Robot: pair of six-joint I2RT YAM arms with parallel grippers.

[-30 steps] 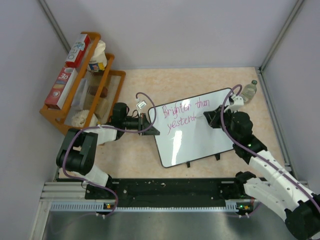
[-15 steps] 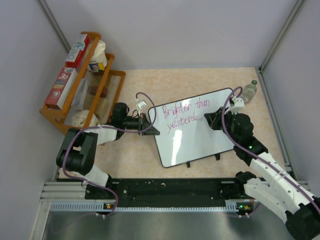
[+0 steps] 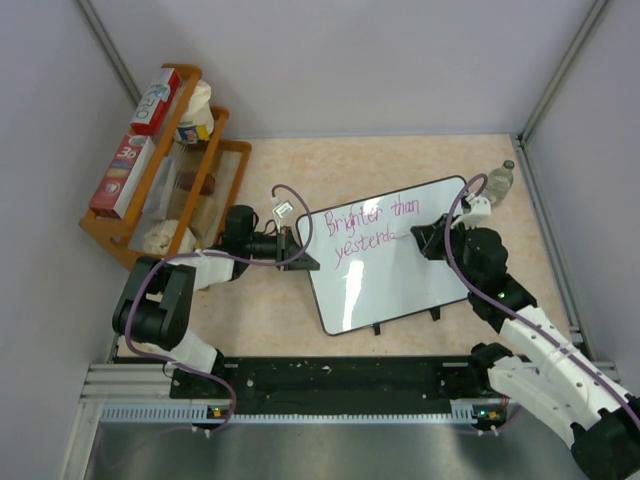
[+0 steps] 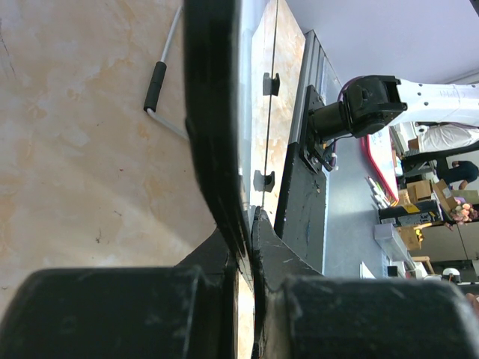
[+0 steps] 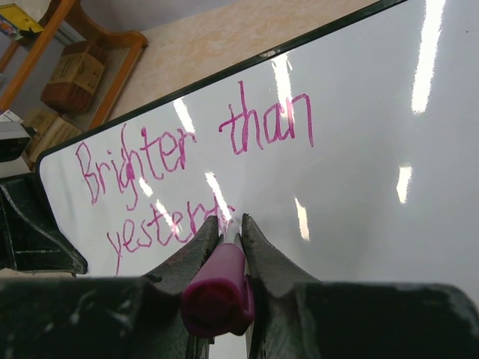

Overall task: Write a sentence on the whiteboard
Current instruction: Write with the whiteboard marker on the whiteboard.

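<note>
The whiteboard (image 3: 390, 280) lies tilted on the table, its black feet toward the near edge. The sentence (image 3: 365, 230) in pink marker reads "Brighter than" with "yesterd.." below it. My left gripper (image 3: 300, 246) is shut on the whiteboard's left edge; the left wrist view shows the board's frame (image 4: 217, 149) edge-on, clamped in the left gripper (image 4: 251, 224). My right gripper (image 3: 421, 238) is shut on a pink marker (image 5: 218, 288), whose tip touches the board (image 5: 374, 149) at the end of the second line of the sentence (image 5: 187, 172). The right gripper (image 5: 230, 224) hides the last letters.
A wooden rack (image 3: 165, 190) with boxes and bags stands at the back left. A clear bottle (image 3: 498, 182) stands by the board's far right corner. A black rail (image 3: 330, 385) runs along the near edge. Walls close in the table on three sides.
My right gripper with the marker has slid slightly right along the second line, and the pink stroke there has grown. The left arm and board have stayed put.
</note>
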